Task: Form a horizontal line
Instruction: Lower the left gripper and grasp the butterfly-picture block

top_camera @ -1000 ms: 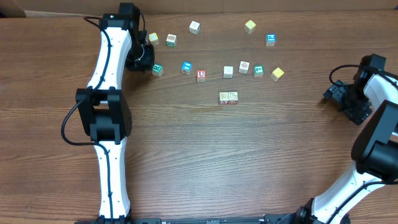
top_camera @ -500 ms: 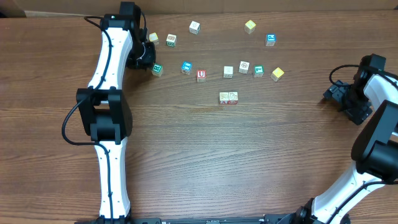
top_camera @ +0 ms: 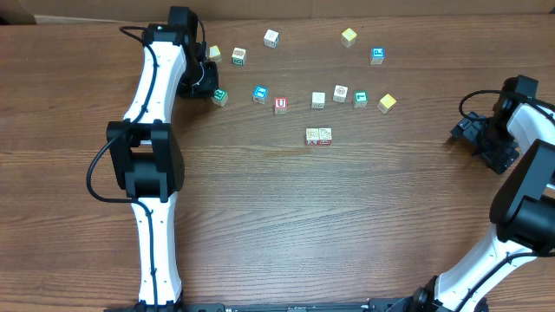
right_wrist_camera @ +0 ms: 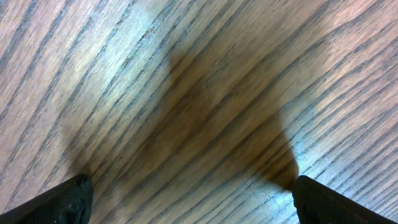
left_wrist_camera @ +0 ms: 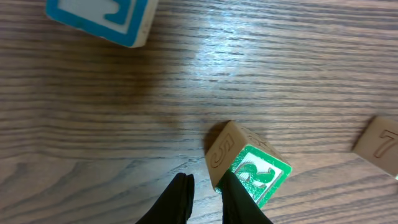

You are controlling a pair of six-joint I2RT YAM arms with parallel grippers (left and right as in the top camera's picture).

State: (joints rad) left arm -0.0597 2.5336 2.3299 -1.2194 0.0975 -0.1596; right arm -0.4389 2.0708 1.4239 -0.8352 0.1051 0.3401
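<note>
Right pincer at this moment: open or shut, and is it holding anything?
Open and empty. In the right wrist view its fingertips sit at opposite edges of the frame with only bare table between them.

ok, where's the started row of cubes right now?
Overhead view: the two touching cubes sit mid-table, just below the red U cube and the scattered cubes, well apart from both grippers.

Even, bright overhead light falls on the wooden table (top_camera: 286,217), casting short soft shadows beside the arms. A pale glare streaks the grain in the left wrist view, where the near fingers (left_wrist_camera: 180,199) blur. A broad dark shadow crosses the right wrist view.
</note>
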